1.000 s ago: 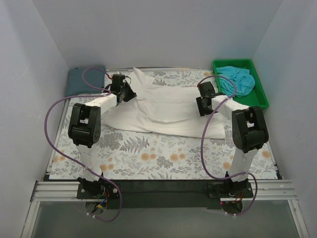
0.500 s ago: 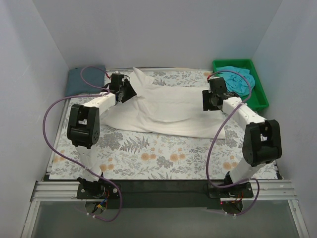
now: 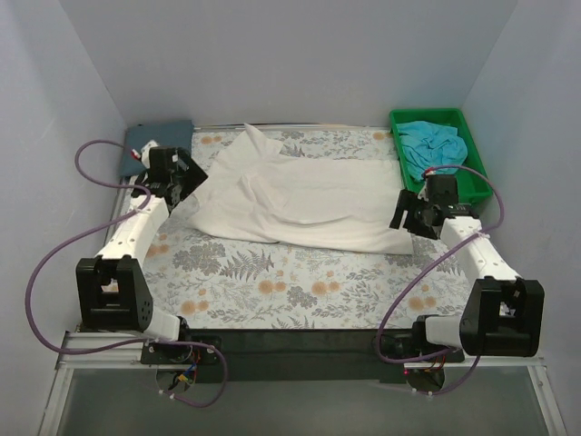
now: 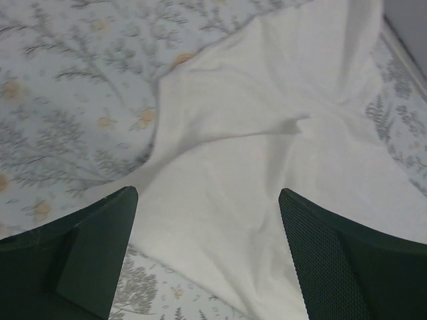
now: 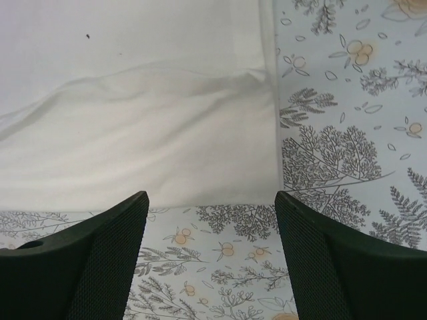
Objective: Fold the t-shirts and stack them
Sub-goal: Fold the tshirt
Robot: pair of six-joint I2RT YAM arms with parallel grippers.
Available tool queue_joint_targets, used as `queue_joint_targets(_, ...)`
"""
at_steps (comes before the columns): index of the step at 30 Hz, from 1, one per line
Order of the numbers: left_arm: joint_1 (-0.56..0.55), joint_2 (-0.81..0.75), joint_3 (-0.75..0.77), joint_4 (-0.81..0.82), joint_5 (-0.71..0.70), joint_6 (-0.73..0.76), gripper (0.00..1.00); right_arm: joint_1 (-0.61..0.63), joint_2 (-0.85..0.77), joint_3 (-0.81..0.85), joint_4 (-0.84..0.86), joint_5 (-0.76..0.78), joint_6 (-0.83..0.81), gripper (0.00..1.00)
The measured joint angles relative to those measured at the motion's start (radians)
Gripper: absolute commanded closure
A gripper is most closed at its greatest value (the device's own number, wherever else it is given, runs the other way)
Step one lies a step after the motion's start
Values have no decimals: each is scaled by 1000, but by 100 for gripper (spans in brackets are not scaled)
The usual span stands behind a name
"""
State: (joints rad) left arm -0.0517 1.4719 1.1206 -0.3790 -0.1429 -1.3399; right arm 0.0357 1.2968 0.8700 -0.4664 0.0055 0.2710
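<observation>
- Three shirts, top view. The cream-white shirt lies spread and wrinkled on the floral table cover, between the two grippers. The left gripper hangs at its left edge. The right gripper hangs at its right edge, by the near corner. Behind the left gripper, in the far left corner, the slate blue-grey shirt lies flat. Beyond the right gripper, the turquoise shirt sits bunched in the green bin. On the near side of both grippers, a broad band of bare cover runs from the cream-white shirt's near edge to the cover's own near edge.
- Left wrist view. The left gripper has its jaws spread wide, with nothing between them. The cream-white shirt lies under and ahead of the jaws, a soft ridge running away from them. Its edge curves off to the left of the gripper, where the floral table cover lies bare.
- Right wrist view. The right gripper is likewise wide and holds nothing. The cream-white shirt fills the area ahead. Its straight hem lies just ahead of the fingertips, and its corner sits just ahead of the right finger. To the right of that corner the floral table cover is bare.
</observation>
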Motion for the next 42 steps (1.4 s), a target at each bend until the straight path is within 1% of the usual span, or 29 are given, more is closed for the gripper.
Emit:
queue_joint_targets(3,65,-32,-100,-32,-2,-11,19,-80,-48,-60,-3,-69,21,29)
queue_joint_targets(6,87,-27,-180,-49,20,-27,19,-133,-82,-116,-3,-127,39,28)
queue_joint_targets(10,90,-10,-209,-56,40,-42,21,-176,-102,-177,6,-196,51,28)
queue_joint_targets(13,90,16,-209,-39,43,-51,26,-212,-106,-219,15,-235,60,29)
queue_joint_targets(14,90,32,-209,-35,45,-53,30,-222,-107,-226,18,-243,61,29)
queue_joint_targets(17,90,66,-209,-27,47,-57,37,-251,-112,-243,29,-265,68,30)
queue_joint_targets(20,90,90,-209,-15,46,-60,48,-267,-113,-255,39,-275,74,31)
queue_joint_targets(21,90,97,-209,-10,45,-60,56,-270,-114,-260,46,-276,76,31)
queue_joint_targets(23,90,109,-210,-3,44,-61,66,-274,-114,-268,49,-275,82,31)
queue_joint_targets(25,90,116,-214,3,42,-57,78,-281,-114,-276,55,-275,93,32)
queue_joint_targets(26,90,118,-217,8,41,-57,83,-285,-114,-280,57,-274,95,32)
queue_joint_targets(27,90,120,-222,14,39,-55,85,-291,-114,-283,60,-274,100,32)
queue_joint_targets(28,90,121,-227,17,37,-52,93,-294,-114,-287,66,-274,107,32)
queue_joint_targets(30,90,123,-234,21,34,-50,100,-300,-111,-294,84,-275,124,33)
queue_joint_targets(41,95,123,-256,28,25,-45,100,-305,-26,-327,238,-301,228,42)
queue_joint_targets(42,97,123,-258,28,25,-45,100,-305,-21,-328,249,-302,232,47)
